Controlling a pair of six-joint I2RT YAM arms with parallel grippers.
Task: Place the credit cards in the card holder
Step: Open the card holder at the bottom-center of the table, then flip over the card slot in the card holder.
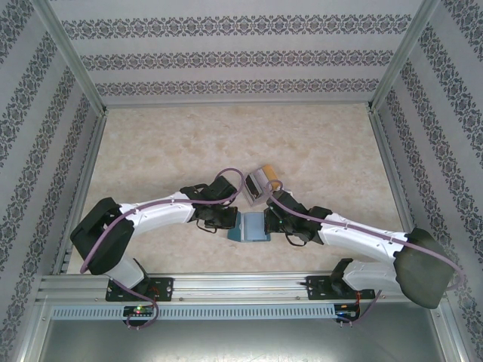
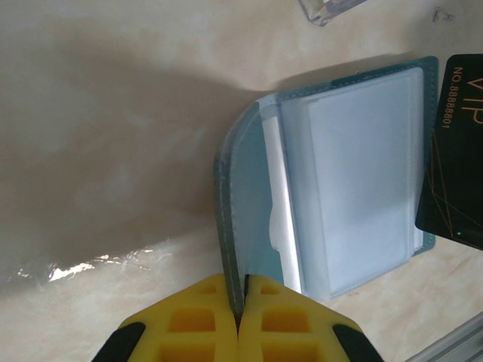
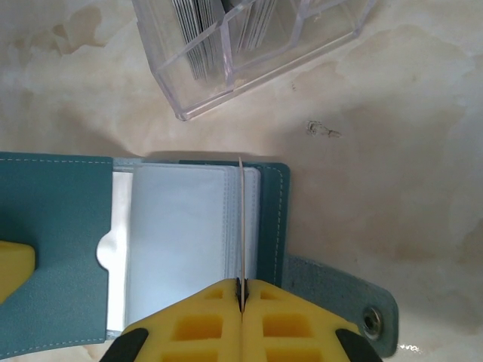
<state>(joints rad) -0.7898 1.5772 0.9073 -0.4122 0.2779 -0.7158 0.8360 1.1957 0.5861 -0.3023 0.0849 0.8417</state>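
The card holder (image 2: 362, 181) is pinched open by left gripper (image 2: 240, 290), for inserting the card (image 2: 456, 151) clenched by right gripper (image 3: 241, 290).

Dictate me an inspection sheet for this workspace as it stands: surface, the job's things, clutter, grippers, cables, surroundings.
Surface: beige marbled table, with a few faint stains.
Job's things: the teal card holder lies open with its clear pockets up. A dark card is held on edge at its pockets; whether it is in a pocket, cannot tell. More cards stand in the clear box beyond the holder.
Clutter: nothing seen.
Grippers: left gripper, jaws shut on the holder's cover. Right gripper, jaws shut on the dark card.
Cables: purple cables run along both arms.
Surroundings: patterned walls on three sides, and an aluminium frame at the near edge.
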